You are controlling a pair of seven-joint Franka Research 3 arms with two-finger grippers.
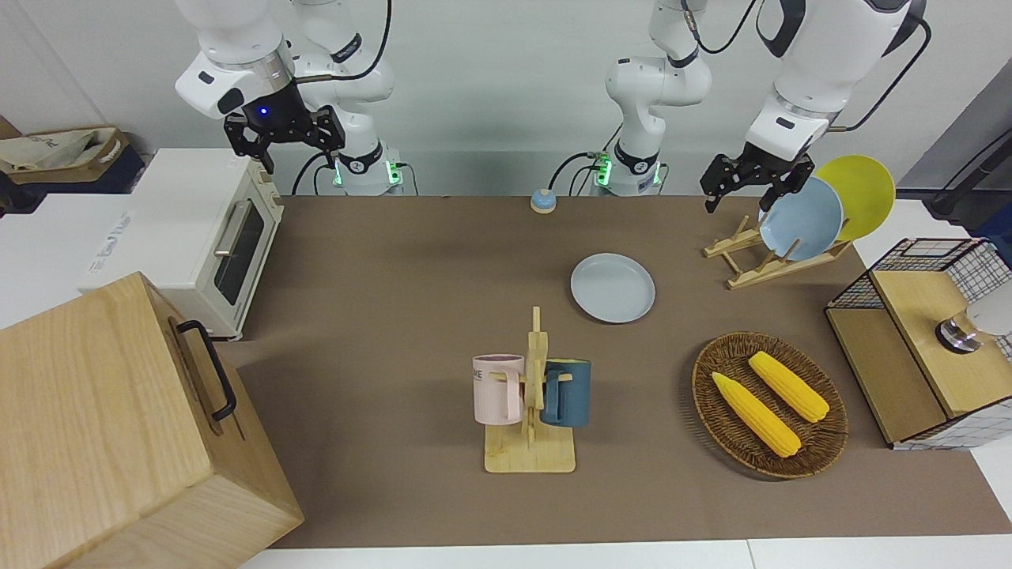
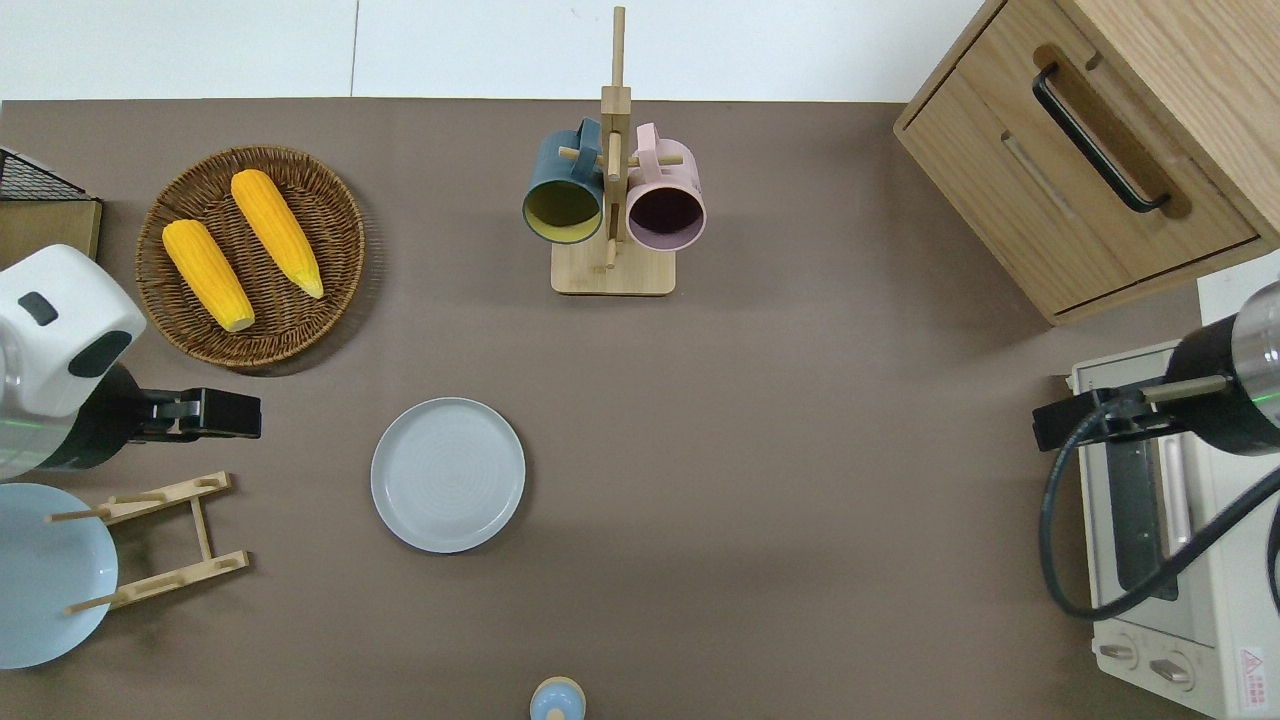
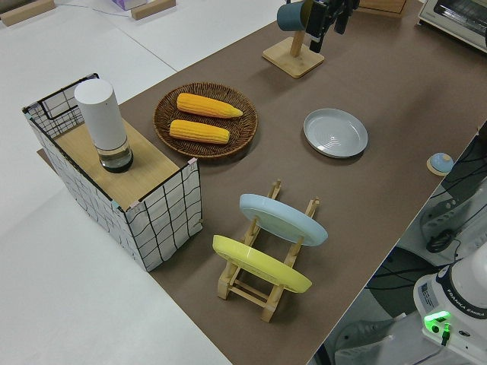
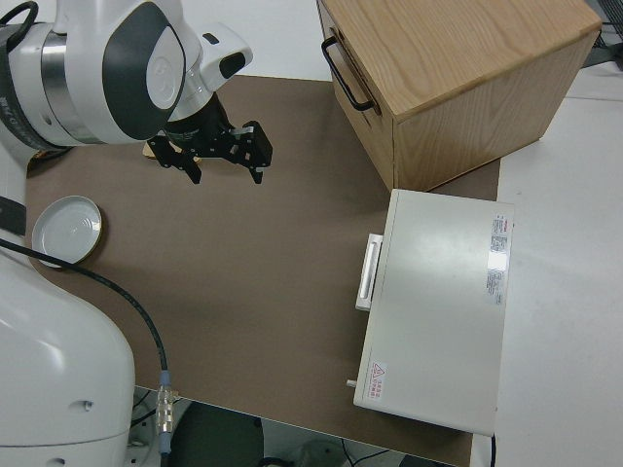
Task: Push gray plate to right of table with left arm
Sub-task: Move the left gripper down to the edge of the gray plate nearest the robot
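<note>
The gray plate (image 1: 613, 288) lies flat on the brown table (image 1: 395, 316), between the mug stand and the robots; it also shows in the overhead view (image 2: 448, 475), the left side view (image 3: 335, 132) and the right side view (image 4: 66, 230). My left gripper (image 2: 225, 415) is open and empty, up in the air over bare table between the wicker basket and the dish rack, apart from the plate toward the left arm's end. It also shows in the front view (image 1: 743, 190). My right arm is parked, its gripper (image 1: 285, 146) open and empty.
A mug stand (image 2: 612, 200) holds a blue and a pink mug. A wicker basket (image 2: 250, 255) holds two corn cobs. A dish rack (image 1: 771, 253) holds a sky-blue and a yellow plate. A toaster oven (image 1: 198, 237), wooden cabinet (image 1: 118, 427), wire shelf (image 1: 925, 340) and small bell (image 1: 542, 201) stand at the edges.
</note>
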